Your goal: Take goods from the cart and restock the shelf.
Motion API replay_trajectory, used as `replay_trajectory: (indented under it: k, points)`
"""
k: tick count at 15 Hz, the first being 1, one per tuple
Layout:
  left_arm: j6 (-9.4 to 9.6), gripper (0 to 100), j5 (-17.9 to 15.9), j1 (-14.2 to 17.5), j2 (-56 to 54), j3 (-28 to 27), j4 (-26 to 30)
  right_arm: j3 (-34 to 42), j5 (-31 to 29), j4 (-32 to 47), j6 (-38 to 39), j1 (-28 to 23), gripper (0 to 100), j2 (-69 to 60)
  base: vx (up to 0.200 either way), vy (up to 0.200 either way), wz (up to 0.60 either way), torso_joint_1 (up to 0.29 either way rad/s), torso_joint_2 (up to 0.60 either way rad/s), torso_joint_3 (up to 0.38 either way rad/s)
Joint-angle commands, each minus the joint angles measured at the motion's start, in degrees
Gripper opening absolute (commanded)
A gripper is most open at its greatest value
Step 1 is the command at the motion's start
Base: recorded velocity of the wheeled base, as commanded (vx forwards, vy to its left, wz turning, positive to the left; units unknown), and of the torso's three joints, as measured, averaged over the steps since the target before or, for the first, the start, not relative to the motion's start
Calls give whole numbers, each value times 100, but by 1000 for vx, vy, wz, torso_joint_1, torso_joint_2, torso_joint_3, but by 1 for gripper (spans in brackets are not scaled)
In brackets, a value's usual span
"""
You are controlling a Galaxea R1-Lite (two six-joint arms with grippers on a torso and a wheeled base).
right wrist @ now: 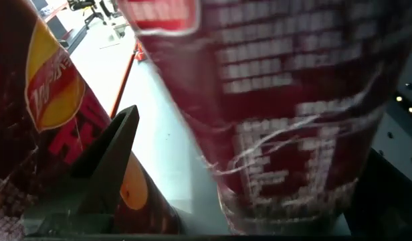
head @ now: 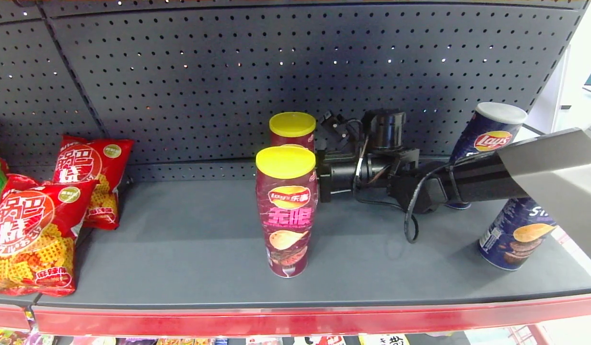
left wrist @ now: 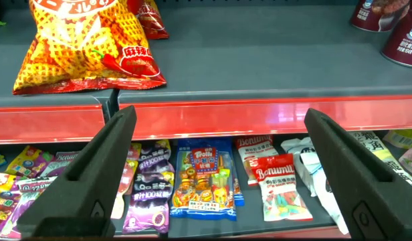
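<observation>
Placement step of the restock, judged near its end: rear canister (head: 292, 129), red with a yellow lid, stands upright on the shelf (head: 190, 239), close to the pegboard back (head: 228, 72) and directly behind the front canister (head: 286, 211) of the same kind.

Right gripper (right wrist: 249, 181): around the rear canister. Jaws spread. One finger (right wrist: 116, 157) sits in the space between the two red canisters, with a visible gap to the rear one. Judged not to be clamping it.

Right arm (head: 468, 182): enters from the right side of the shelf and lies nearly level above the deck. It passes in front of one blue canister (head: 489, 134) and above another (head: 513, 235).

Left gripper (left wrist: 219, 174): fingers wide apart, holding nothing. It hangs below the shelf's red front edge (left wrist: 259, 110), facing the packets on the lower tier (left wrist: 199, 187).

Other stock: red snack bags (head: 34, 235) at the left end of the shelf, well apart from the canisters.

Next move, as judged: draw the right gripper straight back along the arm's own line. Keep the finger clear of the front canister, which stands just beside it and would tip easily. Avoid the blue canisters on the way out. Then fetch the next item from the cart.
</observation>
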Motion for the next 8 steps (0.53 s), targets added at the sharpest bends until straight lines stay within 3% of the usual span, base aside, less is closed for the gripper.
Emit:
replay_trajectory:
  k: [1,8]
  points:
    - [-4,100,1,0,7,1,0,-4,-2,-5,-4,-23,100,28,0,0,0,0,0,0]
    - [-4,100,1,0,7,1,0,-13,15,-31,-13,-375,100,64,0,0,0,0,0,0]
